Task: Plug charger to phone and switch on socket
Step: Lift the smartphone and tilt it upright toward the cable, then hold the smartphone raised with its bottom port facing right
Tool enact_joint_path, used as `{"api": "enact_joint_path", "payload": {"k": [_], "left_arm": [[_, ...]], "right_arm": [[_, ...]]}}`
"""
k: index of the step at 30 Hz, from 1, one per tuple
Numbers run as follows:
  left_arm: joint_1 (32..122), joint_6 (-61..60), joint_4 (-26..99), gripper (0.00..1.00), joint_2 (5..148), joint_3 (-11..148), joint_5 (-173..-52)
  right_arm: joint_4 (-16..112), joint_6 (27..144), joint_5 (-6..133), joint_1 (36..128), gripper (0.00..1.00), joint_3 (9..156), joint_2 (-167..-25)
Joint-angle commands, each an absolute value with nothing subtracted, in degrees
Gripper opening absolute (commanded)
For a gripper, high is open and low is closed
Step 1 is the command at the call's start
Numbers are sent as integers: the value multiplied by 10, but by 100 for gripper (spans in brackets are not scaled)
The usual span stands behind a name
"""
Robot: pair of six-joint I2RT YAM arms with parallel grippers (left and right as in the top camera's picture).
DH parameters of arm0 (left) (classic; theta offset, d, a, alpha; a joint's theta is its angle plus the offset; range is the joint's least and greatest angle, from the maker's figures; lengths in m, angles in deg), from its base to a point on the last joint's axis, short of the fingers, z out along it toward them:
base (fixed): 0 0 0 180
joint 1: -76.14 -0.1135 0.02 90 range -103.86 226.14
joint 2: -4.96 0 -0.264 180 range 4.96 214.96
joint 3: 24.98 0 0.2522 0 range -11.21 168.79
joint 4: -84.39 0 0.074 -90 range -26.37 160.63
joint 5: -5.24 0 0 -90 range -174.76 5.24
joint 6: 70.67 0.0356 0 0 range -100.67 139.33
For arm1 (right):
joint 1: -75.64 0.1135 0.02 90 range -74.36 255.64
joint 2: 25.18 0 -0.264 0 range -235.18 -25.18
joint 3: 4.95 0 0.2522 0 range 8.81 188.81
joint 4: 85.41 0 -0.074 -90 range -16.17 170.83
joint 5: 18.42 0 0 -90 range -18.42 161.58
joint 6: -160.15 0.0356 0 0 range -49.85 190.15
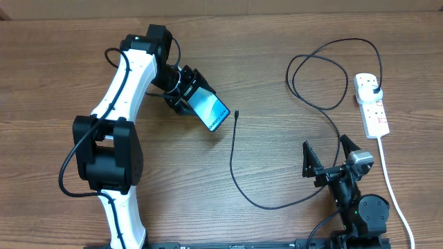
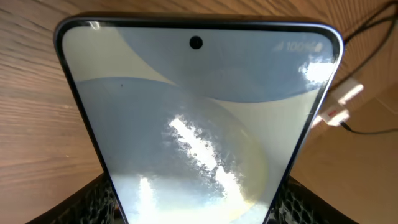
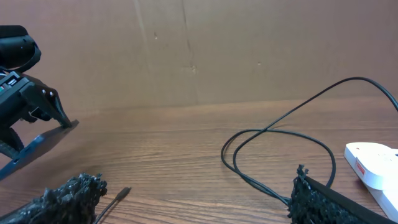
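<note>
My left gripper (image 1: 185, 91) is shut on the phone (image 1: 211, 111) and holds it tilted above the table, lit screen up. The phone fills the left wrist view (image 2: 199, 118), between the fingers (image 2: 199, 208). The charger's thin black cable (image 1: 235, 173) lies on the table, and its small plug tip (image 1: 237, 114) is just right of the phone's lower end, apart from it. Its white plug (image 1: 374, 88) sits in the white socket strip (image 1: 374, 114) at the right. My right gripper (image 1: 329, 160) is open and empty near the front edge. In the right wrist view the tip (image 3: 122, 193) lies well beyond its fingers (image 3: 193, 202).
The cable makes loops (image 1: 318, 76) left of the socket strip, also seen in the right wrist view (image 3: 280, 149). The strip's thick white cord (image 1: 387, 180) runs toward the front right past my right arm. The strip shows in the wrist views (image 3: 373, 165) (image 2: 339, 102).
</note>
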State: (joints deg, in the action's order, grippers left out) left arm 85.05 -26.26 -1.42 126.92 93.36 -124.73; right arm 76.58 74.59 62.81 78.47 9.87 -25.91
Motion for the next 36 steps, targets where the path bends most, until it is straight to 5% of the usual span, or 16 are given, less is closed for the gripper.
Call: {"api": "enact_joint_path", "payload": {"k": [1,36], "left_arm": [[851,-277,-16,59,1264,950,-1333],[850,-472,-74,58,1264,950,-1490]], "right_arm": [[769,746,626,786,100,93,-253],[769,746,626,786,100,93,-253]]}}
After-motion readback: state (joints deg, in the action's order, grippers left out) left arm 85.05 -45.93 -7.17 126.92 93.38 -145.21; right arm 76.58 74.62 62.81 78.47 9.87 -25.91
